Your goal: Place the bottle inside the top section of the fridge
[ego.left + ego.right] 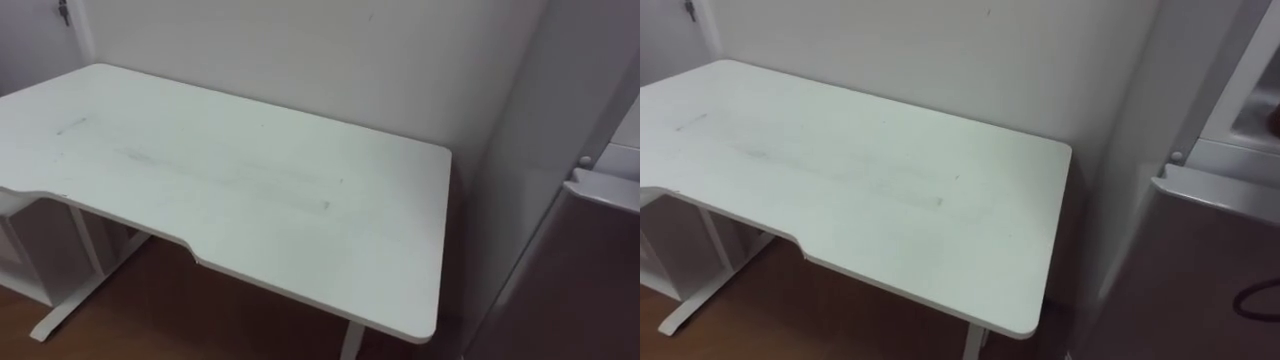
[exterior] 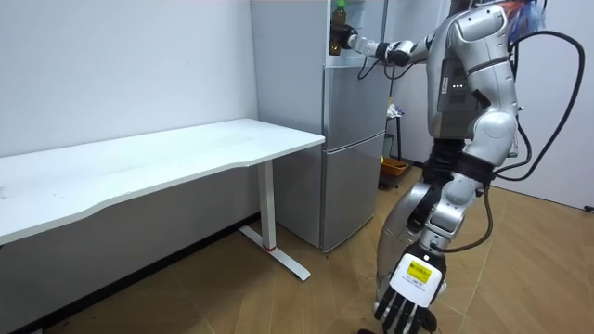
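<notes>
In the room view I stand in front of the grey fridge (image 2: 353, 158), facing it. My right arm is stretched out at shoulder height towards the upper compartment (image 2: 357, 28). My right hand (image 2: 344, 40) is at its opening, curled round a dark bottle (image 2: 339, 13) with a green top, held upright. Low down, near the floor, my left hand (image 2: 408, 299) hangs at my side with straight fingers and holds nothing. The eye views catch the fridge's side wall (image 1: 545, 150), the top of the lower door (image 1: 1225, 190) and a strip of the white upper interior (image 1: 1255, 115).
A long white desk (image 1: 250, 190) stands against the wall to the left of the fridge, its top bare. A narrow gap (image 1: 455, 250) separates the desk's end from the fridge. The floor (image 2: 278, 297) is wooden.
</notes>
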You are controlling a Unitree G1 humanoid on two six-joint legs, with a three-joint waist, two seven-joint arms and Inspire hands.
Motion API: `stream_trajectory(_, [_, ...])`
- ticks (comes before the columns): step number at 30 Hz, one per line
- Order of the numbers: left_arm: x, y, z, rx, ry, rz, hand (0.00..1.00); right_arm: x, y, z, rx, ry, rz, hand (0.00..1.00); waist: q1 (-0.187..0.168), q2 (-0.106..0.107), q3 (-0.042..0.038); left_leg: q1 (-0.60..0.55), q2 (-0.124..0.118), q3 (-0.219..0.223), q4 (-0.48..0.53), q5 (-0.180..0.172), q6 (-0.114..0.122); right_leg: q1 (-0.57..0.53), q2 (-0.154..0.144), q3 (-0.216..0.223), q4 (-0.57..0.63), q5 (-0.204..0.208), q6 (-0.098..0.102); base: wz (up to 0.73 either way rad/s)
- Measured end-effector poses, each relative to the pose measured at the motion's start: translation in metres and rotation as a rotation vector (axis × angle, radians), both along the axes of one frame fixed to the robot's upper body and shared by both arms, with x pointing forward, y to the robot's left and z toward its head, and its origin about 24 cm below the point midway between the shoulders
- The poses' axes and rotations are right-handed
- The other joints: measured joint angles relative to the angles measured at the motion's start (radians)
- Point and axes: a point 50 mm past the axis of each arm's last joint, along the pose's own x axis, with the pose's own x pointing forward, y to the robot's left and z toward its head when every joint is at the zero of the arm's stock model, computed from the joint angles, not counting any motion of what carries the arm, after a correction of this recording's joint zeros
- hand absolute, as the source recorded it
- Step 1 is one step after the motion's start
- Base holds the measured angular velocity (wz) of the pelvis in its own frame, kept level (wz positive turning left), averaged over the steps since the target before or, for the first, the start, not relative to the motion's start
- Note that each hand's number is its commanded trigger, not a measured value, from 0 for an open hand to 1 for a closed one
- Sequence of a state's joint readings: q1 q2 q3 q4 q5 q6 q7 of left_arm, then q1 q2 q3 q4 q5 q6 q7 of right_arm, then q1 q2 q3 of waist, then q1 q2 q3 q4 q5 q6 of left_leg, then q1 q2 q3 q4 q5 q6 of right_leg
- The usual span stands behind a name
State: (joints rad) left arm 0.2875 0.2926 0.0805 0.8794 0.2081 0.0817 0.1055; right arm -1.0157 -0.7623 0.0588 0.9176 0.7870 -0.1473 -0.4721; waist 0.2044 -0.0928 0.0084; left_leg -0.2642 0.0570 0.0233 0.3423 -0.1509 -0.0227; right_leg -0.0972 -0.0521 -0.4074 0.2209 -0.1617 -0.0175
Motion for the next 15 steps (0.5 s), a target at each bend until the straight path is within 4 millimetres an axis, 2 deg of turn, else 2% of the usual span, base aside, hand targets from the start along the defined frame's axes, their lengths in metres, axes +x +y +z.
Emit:
stream_trajectory(3, [0.0,0.001,0.001,0.003,-0.002,0.007,0.0,0.005,0.001,-0.013,0.028,0.086,0.038,0.0,-0.005,-0.004,-0.0017,0.003,0.0,0.002,-0.006,0.004,-0.002,0.001,0.0,0.007,0.002,-0.003,-0.002,-0.03])
stream_trajectory(11, [-0.006,0.006,0.002,0.013,0.006,0.029,0.0,0.006,0.002,-0.014,0.033,0.084,0.1,0.0,-0.013,-0.006,-0.001,0.024,-0.001,0.004,-0.027,0.01,-0.006,0.014,0.0,0.009,0.002,-0.003,-0.003,0.0])
stream_trajectory(15, [-0.006,0.008,0.003,0.014,0.005,0.035,0.0,0.006,-0.001,-0.019,0.036,0.104,0.105,0.0,-0.013,-0.014,0.005,0.034,-0.001,0.004,-0.03,0.01,-0.007,0.025,0.0,0.008,0.0,-0.005,-0.004,0.0])
